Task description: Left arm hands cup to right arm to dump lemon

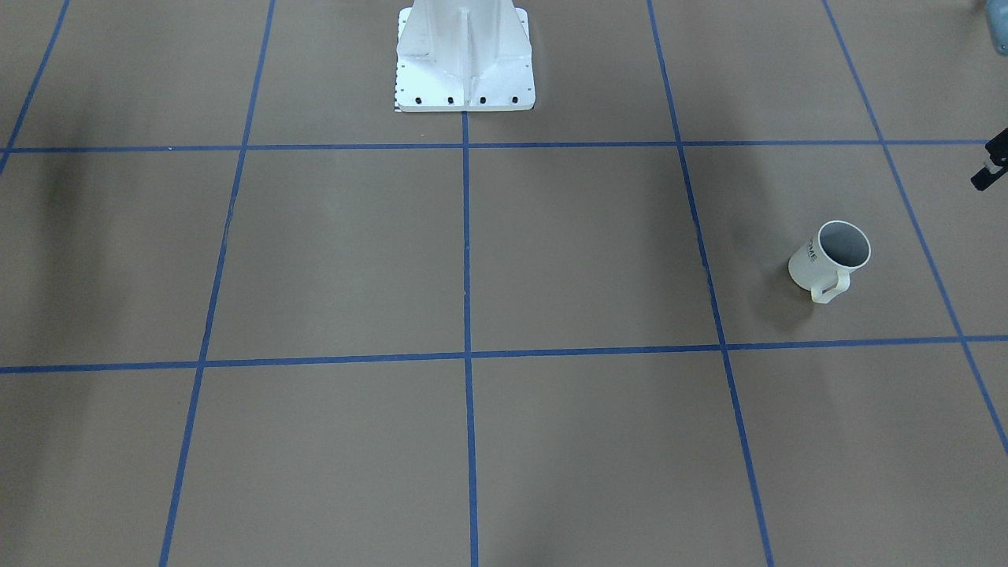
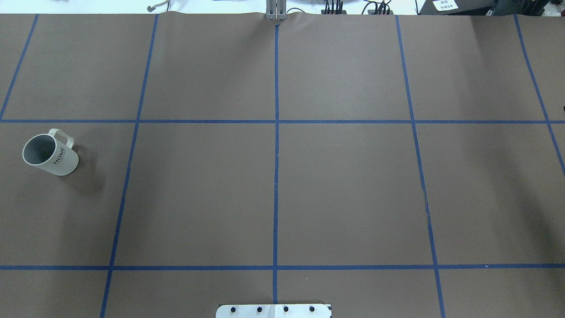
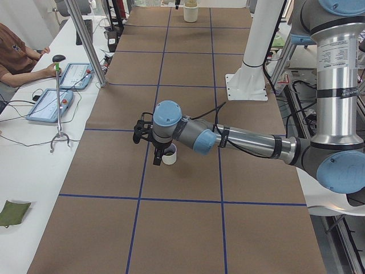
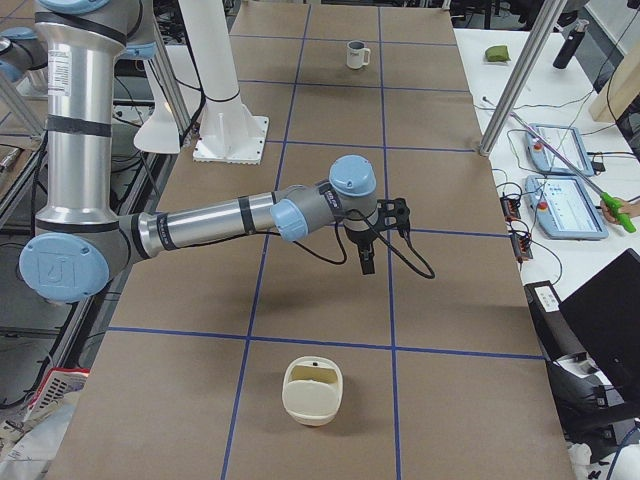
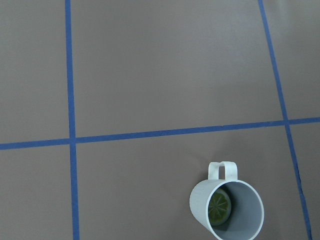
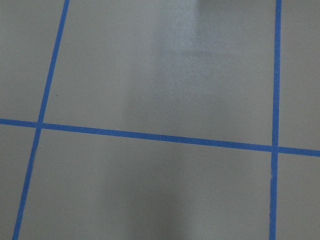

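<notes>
The cream-white cup (image 1: 831,260) with black lettering stands upright on the brown table, handle toward the operators' side. It also shows in the overhead view (image 2: 50,152) at the far left. In the left wrist view the cup (image 5: 226,210) is seen from above, with the yellow-green lemon (image 5: 220,207) inside. My left gripper (image 3: 159,160) hangs above the cup (image 3: 169,154); only a black bit of it shows at the front view's right edge (image 1: 991,164). I cannot tell whether it is open. My right gripper (image 4: 366,265) hovers over the table far from the cup (image 4: 357,54); I cannot tell its state.
The white robot pedestal (image 1: 465,63) stands at the table's middle rear. A cream-coloured container (image 4: 313,390) sits at the table's end on my right. Metal posts (image 3: 85,43), tablets (image 3: 50,105) and an operator (image 3: 11,54) are along the far side.
</notes>
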